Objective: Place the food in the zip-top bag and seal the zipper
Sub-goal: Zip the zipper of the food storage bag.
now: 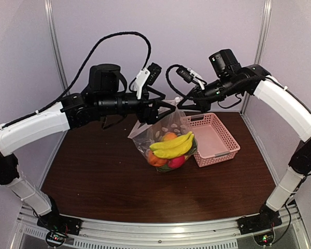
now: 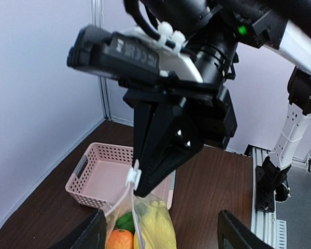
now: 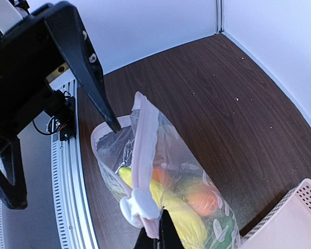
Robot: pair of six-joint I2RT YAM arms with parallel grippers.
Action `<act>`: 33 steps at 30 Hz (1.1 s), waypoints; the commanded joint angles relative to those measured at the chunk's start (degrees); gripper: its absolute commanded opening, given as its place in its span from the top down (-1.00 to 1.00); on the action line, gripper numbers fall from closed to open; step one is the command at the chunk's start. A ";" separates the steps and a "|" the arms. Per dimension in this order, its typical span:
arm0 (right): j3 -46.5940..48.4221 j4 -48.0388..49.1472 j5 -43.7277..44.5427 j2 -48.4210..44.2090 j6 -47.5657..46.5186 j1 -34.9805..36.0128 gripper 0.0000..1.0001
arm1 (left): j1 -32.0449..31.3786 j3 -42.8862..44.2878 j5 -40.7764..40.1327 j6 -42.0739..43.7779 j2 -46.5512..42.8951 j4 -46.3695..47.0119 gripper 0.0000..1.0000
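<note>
Zipper [image 3: 143, 150] pinched so the zip-top bag [image 1: 168, 145] is held upright above the table [image 1: 93, 176].
Food [image 1: 171, 148] is contained inside; the right gripper [image 2: 142, 184] is clamped on the strip, the left gripper [image 2: 163, 233] is spread wide, empty.

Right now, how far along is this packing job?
Done: the food sits inside the bag; the basket is empty. In hand: the right gripper pinches the zipper at its slider, while the left gripper hangs open beside it. Remaining: I cannot tell whether the zipper is shut all along.
</note>
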 commanded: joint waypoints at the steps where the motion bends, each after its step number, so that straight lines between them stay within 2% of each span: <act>1: 1.72 -1.47 1.23 -1.49 0.24 1.77 1.00 | -0.25 2.86 -5.89 1.33 -0.48 4.85 -0.45; 4: 1.82 -2.11 1.13 -1.51 -0.34 2.22 1.00 | -0.38 2.77 -6.87 3.04 -0.31 5.09 -0.34; 8: 1.31 -2.20 0.69 -1.81 -0.48 2.40 1.00 | -0.34 3.96 -3.83 5.39 1.49 3.74 -0.20; 13: 0.95 -1.78 0.73 -2.12 -0.27 2.63 1.00 | -0.40 6.23 1.07 4.42 4.27 2.92 0.04; 25: -0.02 -0.72 0.65 -3.09 -0.10 2.81 1.00 | -0.35 7.30 0.90 3.54 6.39 1.66 0.20; 33: -0.46 -0.32 0.91 -3.60 -0.28 2.82 1.00 | -0.31 6.90 0.25 3.58 6.78 1.59 0.22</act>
